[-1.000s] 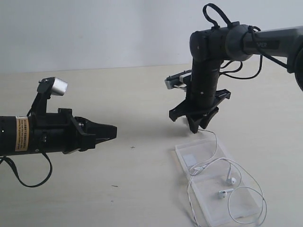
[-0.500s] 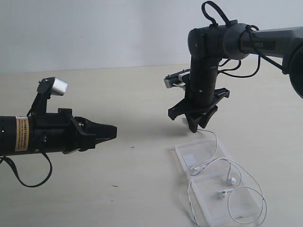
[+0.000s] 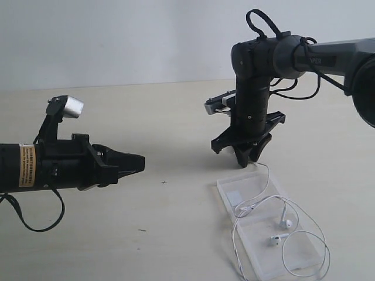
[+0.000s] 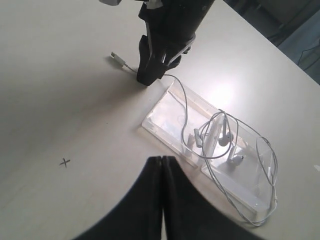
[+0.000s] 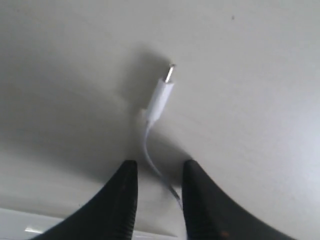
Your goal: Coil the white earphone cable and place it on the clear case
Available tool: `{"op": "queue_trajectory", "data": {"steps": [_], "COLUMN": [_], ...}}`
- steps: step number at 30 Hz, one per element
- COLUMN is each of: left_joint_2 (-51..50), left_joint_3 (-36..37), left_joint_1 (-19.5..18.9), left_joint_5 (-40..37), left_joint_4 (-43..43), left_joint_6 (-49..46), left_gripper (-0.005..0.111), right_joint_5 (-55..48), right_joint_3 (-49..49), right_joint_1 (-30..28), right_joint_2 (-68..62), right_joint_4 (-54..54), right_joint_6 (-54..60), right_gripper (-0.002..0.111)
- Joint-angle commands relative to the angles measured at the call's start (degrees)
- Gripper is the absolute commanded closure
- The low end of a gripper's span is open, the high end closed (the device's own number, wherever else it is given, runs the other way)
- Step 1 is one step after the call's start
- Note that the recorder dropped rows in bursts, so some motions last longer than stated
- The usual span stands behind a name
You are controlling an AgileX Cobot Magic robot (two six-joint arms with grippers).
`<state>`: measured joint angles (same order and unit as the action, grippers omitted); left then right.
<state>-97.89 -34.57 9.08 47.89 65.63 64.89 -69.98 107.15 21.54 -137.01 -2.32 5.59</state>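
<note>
Right gripper [image 3: 246,161] points straight down, right of centre in the exterior view, tips at the table [image 3: 176,117] just beside the upper end of the clear case [image 3: 258,254]. Its fingers are narrowly apart and the white earphone cable [image 3: 254,205] runs through the gap, with space on both sides, so no squeeze shows. The plug [image 5: 161,97] lies flat on the table just past the fingertips. The rest of the cable sits in loose loops on the case at lower right, both earbuds on it, and some loops spill past its edges. Left gripper [image 3: 137,162] is at mid-left, horizontal above the table, fingers pressed together and holding nothing, well apart from the case.
</note>
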Motion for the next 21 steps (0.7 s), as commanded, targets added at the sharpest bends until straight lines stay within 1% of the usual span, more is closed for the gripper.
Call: {"op": "queue_trajectory", "data": {"steps": [1,4,6,7,8,11,15,18,21], "left_joint_2": [0.6,0.6,0.6,0.6,0.6,0.6,0.6,0.6,0.6], "left_joint_3": [0.3,0.3,0.3,0.3,0.3,0.3,0.3,0.3,0.3], "left_joint_1": [-0.1,-0.1,-0.1,-0.1,-0.1,-0.1,-0.1,-0.1,-0.1], "left_joint_5": [0.5,0.7,0.7,0.7,0.7,0.7,0.7,0.7,0.7], "left_joint_4": [-0.4,-0.4,-0.4,-0.4,-0.4,-0.5,-0.5,-0.5,-0.9], "left_joint_6": [-0.2,-0.2,-0.2,-0.2,-0.2,-0.2,-0.2,-0.2,-0.2], "left_gripper": [0.107,0.107,0.107,0.107,0.107,0.107,0.107,0.107,0.107], "right_joint_5": [0.0,0.0,0.0,0.0,0.0,0.0,0.0,0.0,0.0], "right_joint_3": [0.0,0.0,0.0,0.0,0.0,0.0,0.0,-3.4,-9.0], "right_joint_1": [-1.2,-1.2,-1.2,-1.2,-1.2,-1.2,-1.2,-1.2,-1.2], "right_joint_2": [0.1,0.1,0.1,0.1,0.1,0.9,6.4,10.5,14.1], "right_joint_4": [-0.7,0.1,1.2,2.3,2.3,2.7,5.5,5.3,5.4], "right_joint_6": [0.3,0.3,1.3,3.7,3.8,3.8,4.4,3.2,2.9], "right_gripper": [0.076,0.079,0.091,0.105,0.108,0.108,0.108,0.108,0.108]}}
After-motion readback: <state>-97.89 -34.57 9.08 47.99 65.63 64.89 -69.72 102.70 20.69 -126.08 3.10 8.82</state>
